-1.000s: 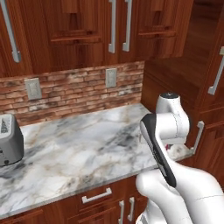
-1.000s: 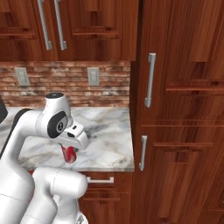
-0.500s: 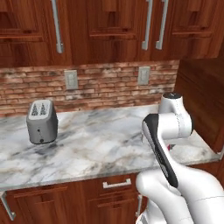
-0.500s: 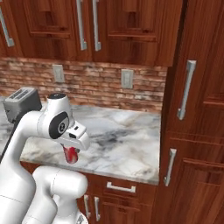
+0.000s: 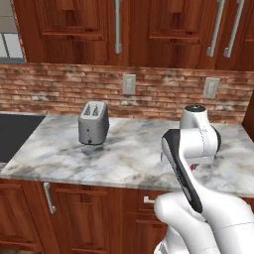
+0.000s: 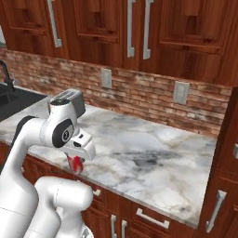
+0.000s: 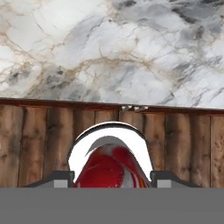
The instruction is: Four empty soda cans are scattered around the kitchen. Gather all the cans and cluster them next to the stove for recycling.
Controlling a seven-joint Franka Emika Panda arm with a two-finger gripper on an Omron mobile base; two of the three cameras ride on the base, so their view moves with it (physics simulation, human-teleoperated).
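Observation:
A red soda can (image 6: 75, 164) with a silver top hangs under my hand, just in front of the marble counter's (image 6: 153, 158) front edge. My gripper (image 6: 76, 166) is shut on it. In the hand view the soda can (image 7: 111, 168) sits between the two dark fingertips (image 7: 57, 179), with my gripper (image 7: 112, 180) looking down on the wooden floorboards and the marble. The arm's white elbow hides the hand in the left base view. The stove is out of view.
A silver toaster (image 5: 93, 122) stands on the counter (image 5: 124, 154) near the brick wall, also seen as the toaster (image 6: 74, 98) behind my arm. A dark sink basin (image 6: 14, 100) with a black faucet (image 6: 5, 74) lies to the left. A tall wooden cabinet (image 6: 228, 158) closes the counter's right end.
The whole picture has shifted right: the base has turned left, bringing the toaster and the sink into view. The can stays in my gripper.

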